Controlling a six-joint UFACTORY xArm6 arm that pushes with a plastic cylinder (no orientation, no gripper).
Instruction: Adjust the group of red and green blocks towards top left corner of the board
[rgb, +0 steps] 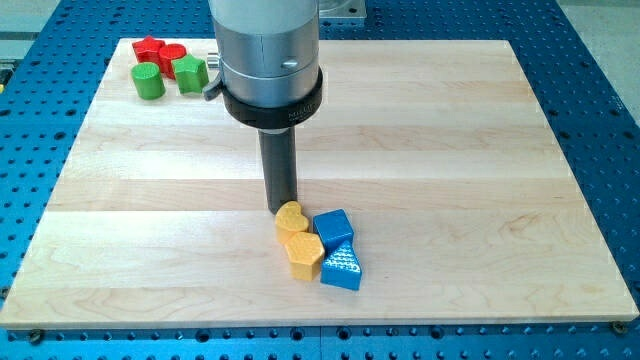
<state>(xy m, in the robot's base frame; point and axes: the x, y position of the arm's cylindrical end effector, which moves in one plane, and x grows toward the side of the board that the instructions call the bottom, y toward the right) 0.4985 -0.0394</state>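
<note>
Near the view's top left corner of the wooden board (420, 120) sits a tight group: a red star-like block (147, 48), a red cylinder (171, 56), a green cylinder (149, 81) and a green star block (189, 72). My tip (281, 208) rests on the board near the middle bottom, far to the right of and below that group. It stands just above a yellow heart block (291, 217), touching or nearly touching it.
Below the tip lie a yellow hexagonal block (303, 255), a blue cube (333, 228) and a blue triangular block (342, 268), packed together. The arm's grey body (268, 50) hangs over the top middle. A blue perforated table (600, 100) surrounds the board.
</note>
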